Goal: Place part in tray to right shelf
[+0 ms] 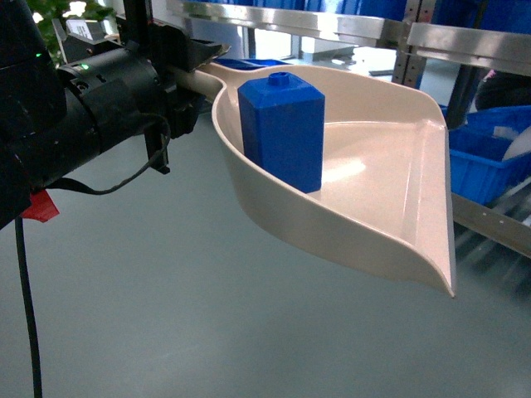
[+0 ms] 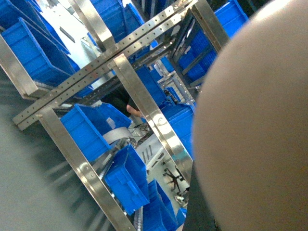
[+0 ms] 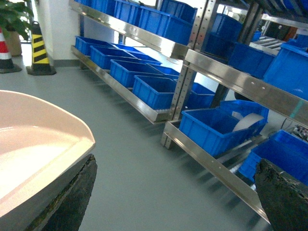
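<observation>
The blue part (image 1: 284, 128) stands upright inside the cream tray (image 1: 390, 199), near its handle end. My left gripper (image 1: 178, 79) is shut on the tray's handle and holds the tray above the grey floor, with the flat lip pointing right. Beyond that lip at the right is the steel rack shelf (image 1: 489, 222) with its metal front rail. In the left wrist view the tray's underside (image 2: 255, 134) fills the right half and hides the jaws. My right gripper (image 3: 175, 163) is open and holds nothing. Its left finger (image 3: 77, 197) sits clear of the tray's rim (image 3: 43, 144).
Blue crates (image 3: 214, 127) sit on the low steel shelves (image 3: 216, 166), and more line the rail above (image 3: 159, 21). A striped bollard (image 3: 39, 45) and a plant (image 3: 14, 17) stand at the far left. Grey floor (image 1: 182, 315) lies below the tray.
</observation>
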Robot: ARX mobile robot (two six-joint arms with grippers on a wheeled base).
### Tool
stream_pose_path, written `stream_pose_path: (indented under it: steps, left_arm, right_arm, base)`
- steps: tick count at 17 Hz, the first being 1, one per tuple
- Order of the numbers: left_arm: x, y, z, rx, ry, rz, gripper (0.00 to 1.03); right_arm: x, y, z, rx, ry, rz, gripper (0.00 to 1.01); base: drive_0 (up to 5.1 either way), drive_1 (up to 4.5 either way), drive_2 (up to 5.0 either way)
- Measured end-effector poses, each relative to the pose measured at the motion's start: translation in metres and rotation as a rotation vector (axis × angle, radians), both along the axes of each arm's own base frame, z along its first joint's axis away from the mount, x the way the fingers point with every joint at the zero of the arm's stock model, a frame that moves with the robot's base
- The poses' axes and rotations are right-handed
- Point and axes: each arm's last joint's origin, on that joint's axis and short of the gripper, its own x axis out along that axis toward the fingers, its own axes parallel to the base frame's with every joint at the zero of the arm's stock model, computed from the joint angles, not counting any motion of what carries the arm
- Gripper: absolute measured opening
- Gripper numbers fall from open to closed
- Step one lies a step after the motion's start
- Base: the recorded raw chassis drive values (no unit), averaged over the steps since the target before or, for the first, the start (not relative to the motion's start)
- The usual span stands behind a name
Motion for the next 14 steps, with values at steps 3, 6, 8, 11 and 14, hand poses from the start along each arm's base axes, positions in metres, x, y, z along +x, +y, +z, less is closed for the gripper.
stream_pose_path:
  steps: [3, 6, 8, 11, 14]
  left_arm:
    - [0.0003, 0.0011, 0.0001, 0.000, -0.001, 0.003, 0.12]
    - [0.0002, 0.0006, 0.0000, 0.000, 0.000, 0.002, 0.12]
    - [0.0002, 0.0007, 0.0001, 0.000, -0.001, 0.002, 0.12]
    - [0.0002, 0.0007, -0.0001, 0.000, 0.001, 0.002, 0.12]
    - [0.0002, 0.0007, 0.0000, 0.000, 0.000, 0.002, 0.12]
  right_arm:
    - [-0.0001, 0.0000, 0.0001, 0.000, 0.000, 0.000, 0.98]
    - [-0.0001, 0.0000, 0.0001, 0.000, 0.000, 0.000, 0.98]
    - [-0.0001, 0.0000, 0.0001, 0.000, 0.000, 0.000, 0.98]
    - [-0.0001, 0.0000, 0.0000, 0.000, 0.000, 0.000, 0.98]
    - [-0.0002, 0.0000, 0.0002, 0.000, -0.001, 0.000, 0.98]
  base:
    - [0.1, 4.40, -4.2]
    - [0.1, 4.40, -4.2]
    - [0.1, 4.40, -4.2]
    - [0.1, 4.40, -4.2]
    - [0.1, 4.40, -4.2]
